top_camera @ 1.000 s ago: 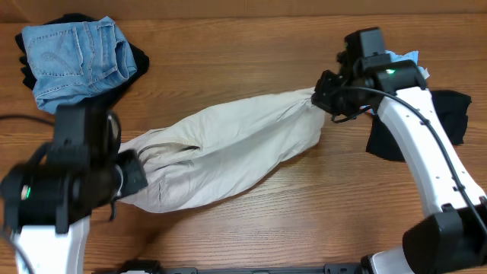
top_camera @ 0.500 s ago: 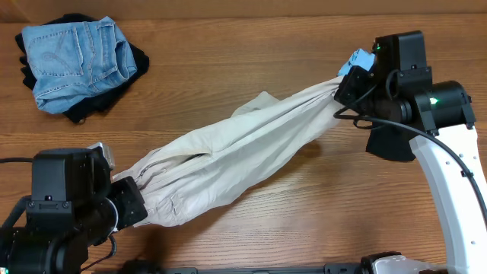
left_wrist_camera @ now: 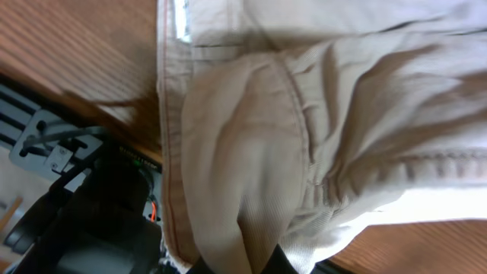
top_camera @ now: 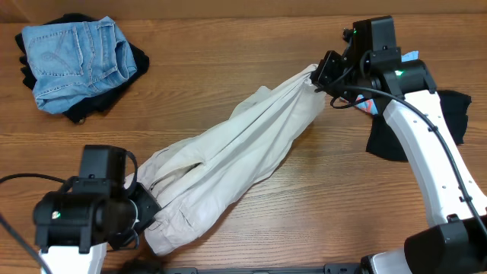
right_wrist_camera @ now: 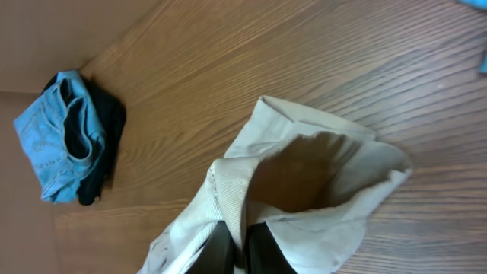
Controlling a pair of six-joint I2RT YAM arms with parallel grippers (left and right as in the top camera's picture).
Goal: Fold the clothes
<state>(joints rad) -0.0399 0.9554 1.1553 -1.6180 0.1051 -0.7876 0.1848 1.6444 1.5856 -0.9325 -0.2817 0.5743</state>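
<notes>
A wood-grain tabletop (top_camera: 251,46) carries a pair of cream-beige trousers (top_camera: 236,164), stretched in a loose, rumpled diagonal band between two robot arms. The right end effector (top_camera: 323,76) is clenched on the trousers' far upper-right end, its fingers pinching a fold of fabric beside an open hem, as the right wrist view shows. The left end effector (top_camera: 148,211) is clenched on the trousers' near lower-left end, where stitched seams bunch up against its fingers in the left wrist view. Well off the trousers' upper-left side lies folded blue denim (top_camera: 76,57), stacked on a black garment (top_camera: 141,62) that peeks out around its edges. Beyond the trousers' upper-right end, partly behind the right arm, lies a black piece (top_camera: 456,110) and, nearer that same end, a sliver of light-blue cloth (top_camera: 411,55).
</notes>
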